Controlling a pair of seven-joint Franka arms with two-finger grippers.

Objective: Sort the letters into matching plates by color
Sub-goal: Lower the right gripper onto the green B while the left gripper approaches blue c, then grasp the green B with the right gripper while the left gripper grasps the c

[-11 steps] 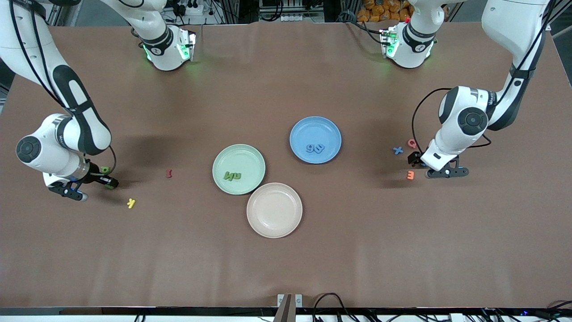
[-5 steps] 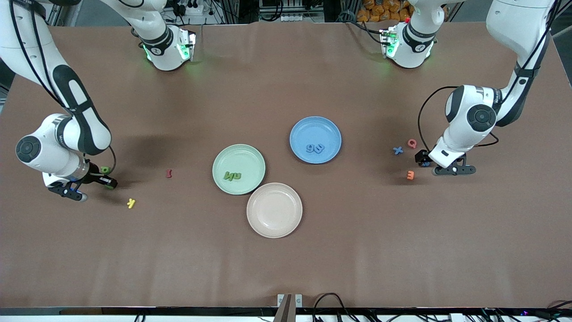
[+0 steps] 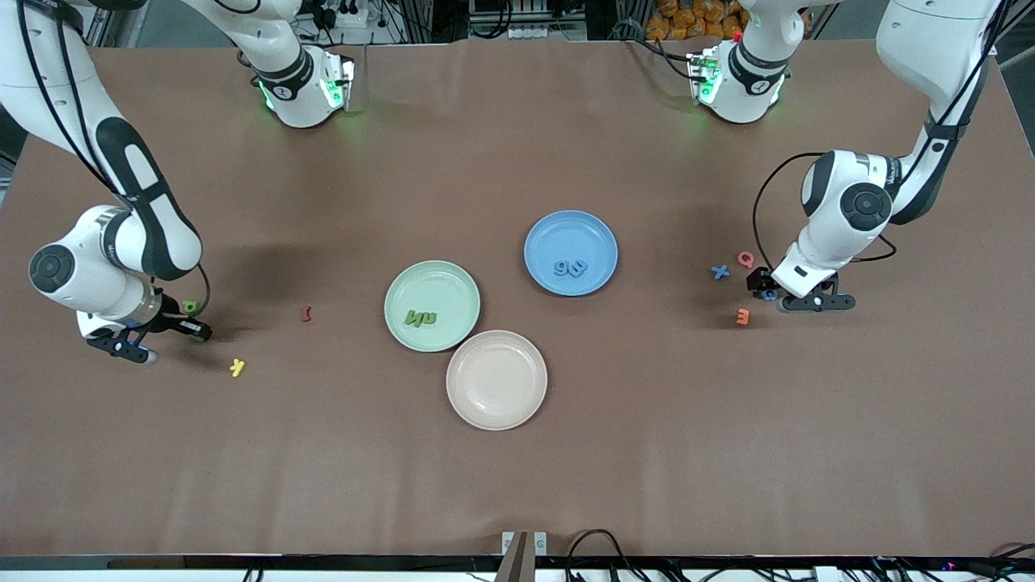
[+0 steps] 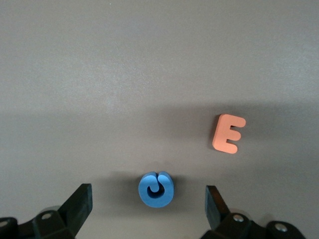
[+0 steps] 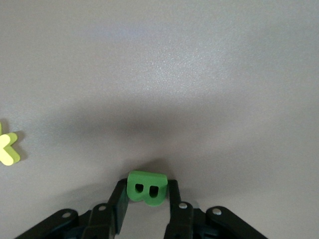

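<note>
Brown matte desk (image 3: 517, 485), cables along its edges. Right tool (image 5: 147, 209) low at right arm's end, clamped on green B (image 5: 146, 187); yellow letter (image 3: 237, 368) nearby. Left tool (image 4: 149, 204) spread wide astride blue letter (image 4: 156, 189); orange E (image 4: 229, 133) just beside. Plates mid-desk w/ letters.

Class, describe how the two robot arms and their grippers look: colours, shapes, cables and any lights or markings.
Both arms are glossy white with rounded shells, black joint sections and round dark caps at the wrist joints. Thin black cables loop along each arm. Green lights glow on the white bases. The left gripper and right gripper are black, each with two slim fingers; screw heads show on the fingers in the wrist views.
</note>
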